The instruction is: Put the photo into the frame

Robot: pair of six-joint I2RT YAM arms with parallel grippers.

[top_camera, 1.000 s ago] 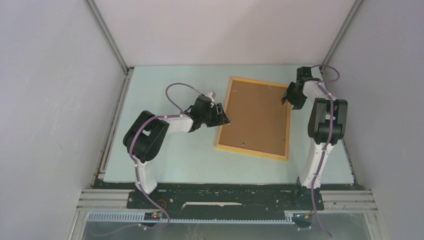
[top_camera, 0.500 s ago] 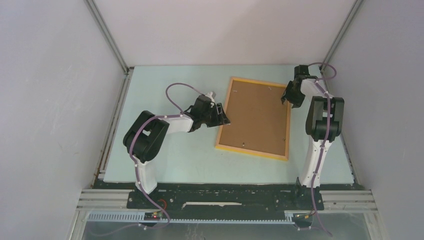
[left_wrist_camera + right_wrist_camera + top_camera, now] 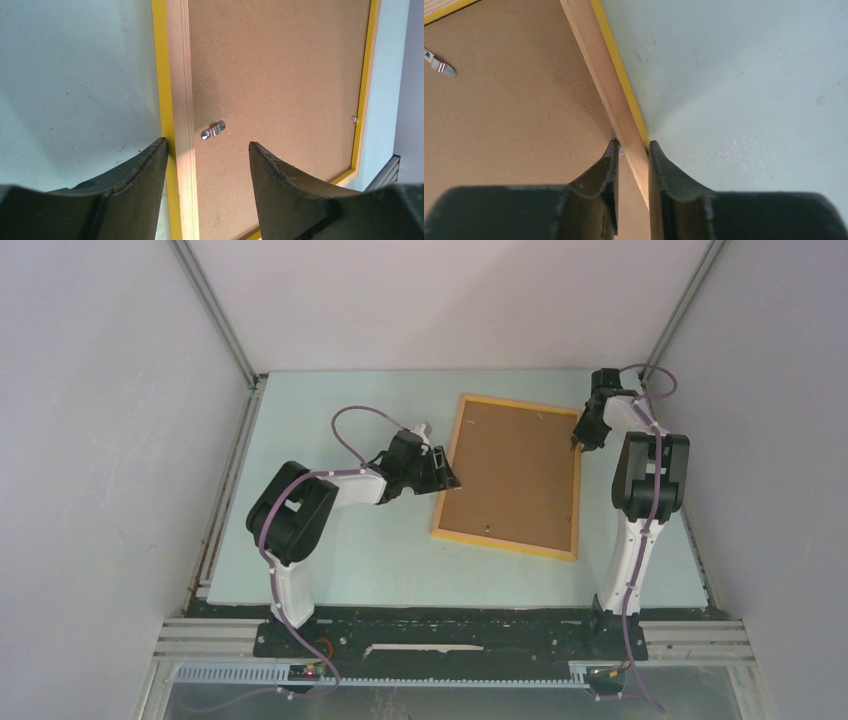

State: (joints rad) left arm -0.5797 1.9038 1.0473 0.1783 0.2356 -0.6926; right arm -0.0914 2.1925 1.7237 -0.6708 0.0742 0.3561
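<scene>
Right gripper (image 3: 632, 145) jaws narrowed, now pinching frame (image 3: 594, 50) right rail; left gripper (image 3: 207, 142) jaws unchanged, wide astride left rail.

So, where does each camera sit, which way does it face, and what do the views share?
Top external: above and behind the arm bases, looking down on the table; both arms show, flanking the frame.
Left wrist: on the left arm, looking down past the open left gripper straddling one frame rail.
Right wrist: on the right arm, looking down past the right gripper closed on the opposite rail.
Shared: all three show the frame's brown backing board.
</scene>
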